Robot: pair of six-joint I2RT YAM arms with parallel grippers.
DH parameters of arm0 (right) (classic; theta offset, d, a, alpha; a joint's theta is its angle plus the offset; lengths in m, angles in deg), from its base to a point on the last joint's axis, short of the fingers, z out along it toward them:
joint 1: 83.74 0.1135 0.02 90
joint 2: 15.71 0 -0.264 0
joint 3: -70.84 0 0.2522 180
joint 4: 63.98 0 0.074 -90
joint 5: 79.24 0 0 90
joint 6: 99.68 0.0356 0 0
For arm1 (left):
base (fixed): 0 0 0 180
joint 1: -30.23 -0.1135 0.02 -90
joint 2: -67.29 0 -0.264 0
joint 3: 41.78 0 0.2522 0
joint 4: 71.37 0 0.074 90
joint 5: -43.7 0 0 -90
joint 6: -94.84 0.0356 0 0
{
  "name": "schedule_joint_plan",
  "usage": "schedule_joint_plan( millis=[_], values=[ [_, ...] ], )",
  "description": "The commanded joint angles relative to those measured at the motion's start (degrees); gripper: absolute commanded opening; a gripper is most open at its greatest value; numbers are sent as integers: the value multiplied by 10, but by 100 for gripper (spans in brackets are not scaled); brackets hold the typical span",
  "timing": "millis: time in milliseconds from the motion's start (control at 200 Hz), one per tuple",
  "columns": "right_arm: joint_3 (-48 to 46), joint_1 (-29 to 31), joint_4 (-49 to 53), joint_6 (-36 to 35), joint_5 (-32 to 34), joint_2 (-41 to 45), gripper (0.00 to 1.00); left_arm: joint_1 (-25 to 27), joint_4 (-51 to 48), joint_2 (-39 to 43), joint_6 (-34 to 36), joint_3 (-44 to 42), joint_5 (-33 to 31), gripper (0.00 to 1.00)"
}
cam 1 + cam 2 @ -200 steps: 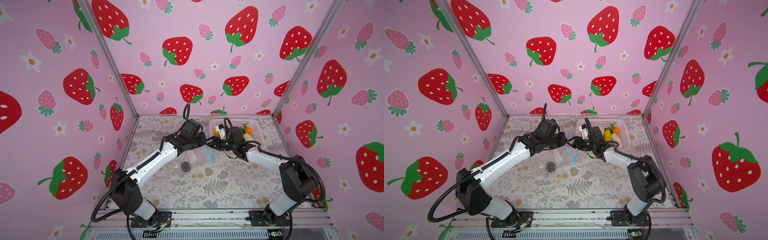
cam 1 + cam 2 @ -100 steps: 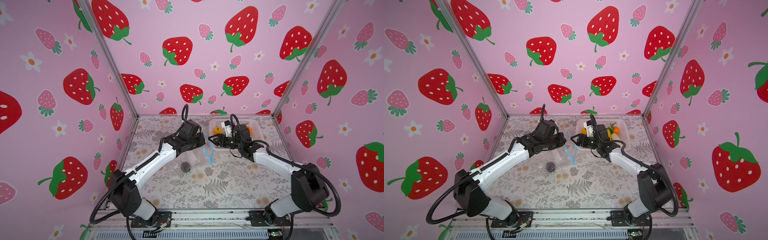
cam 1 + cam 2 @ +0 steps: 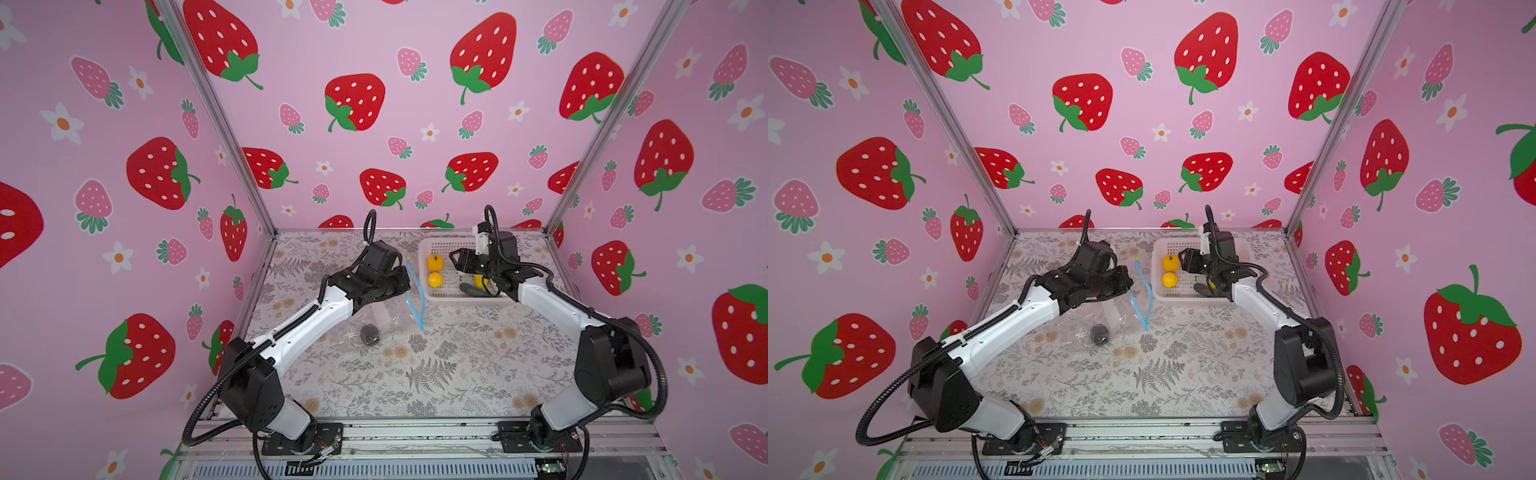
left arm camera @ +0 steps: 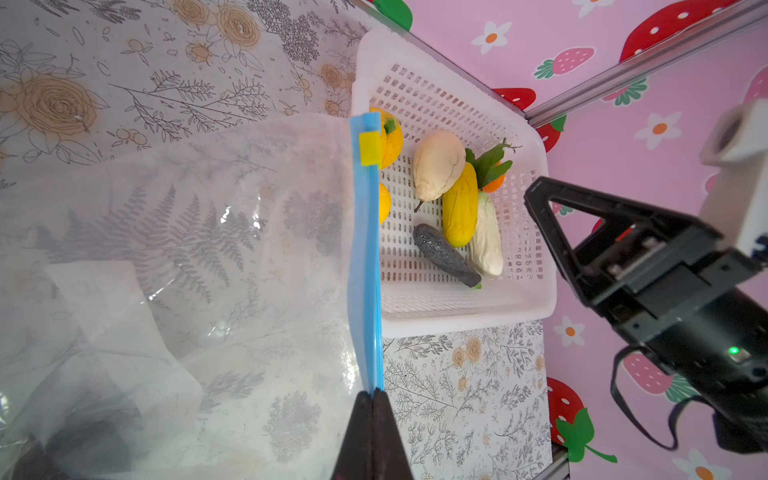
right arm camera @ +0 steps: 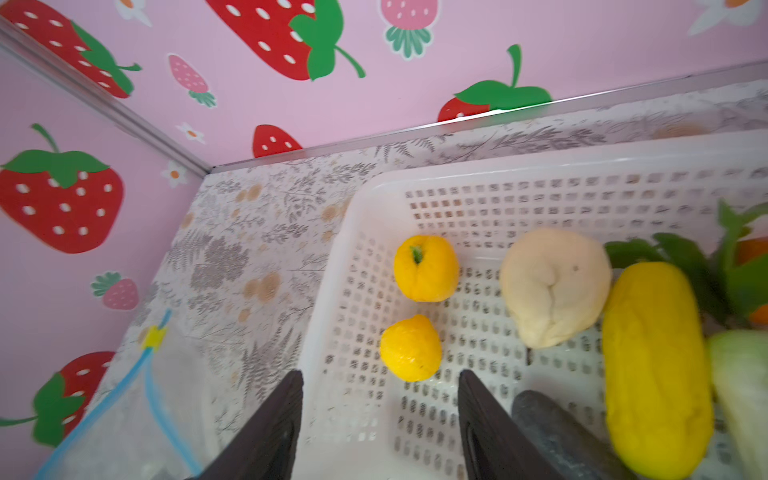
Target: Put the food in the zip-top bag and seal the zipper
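Dark food (image 3: 370, 333) inside zip-top bag (image 3: 388, 316), left pincer (image 3: 405, 286) clamped on zipper (image 3: 415, 299), right pincer (image 3: 457, 262) hovering above white basket (image 3: 457, 300)

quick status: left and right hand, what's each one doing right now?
Left hand: closed, pinching the zipper of the zip-top bag.
Right hand: open, holding nothing, above the basket.

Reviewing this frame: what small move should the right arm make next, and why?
Probably lower the right end effector, open over the basket, onto the small yellow fruit just ahead of its fingers, then close. The left end effector is pinching the zipper, holding the bag by its mouth edge, and only one dark piece seems to be inside.
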Motion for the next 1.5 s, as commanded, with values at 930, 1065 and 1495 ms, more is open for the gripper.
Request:
schedule_joint_plan(
  millis=[930, 1065, 1495],
  values=[
    [228, -41, 115, -104, 115, -266, 72, -2, 8, -55, 4, 37, 28, 0],
    [245, -39, 119, -104, 111, -286, 76, -3, 6, -60, 4, 41, 27, 0],
    [269, -25, 127, -104, 104, -317, 81, -4, 0, -68, 7, 48, 27, 0]
  ],
)
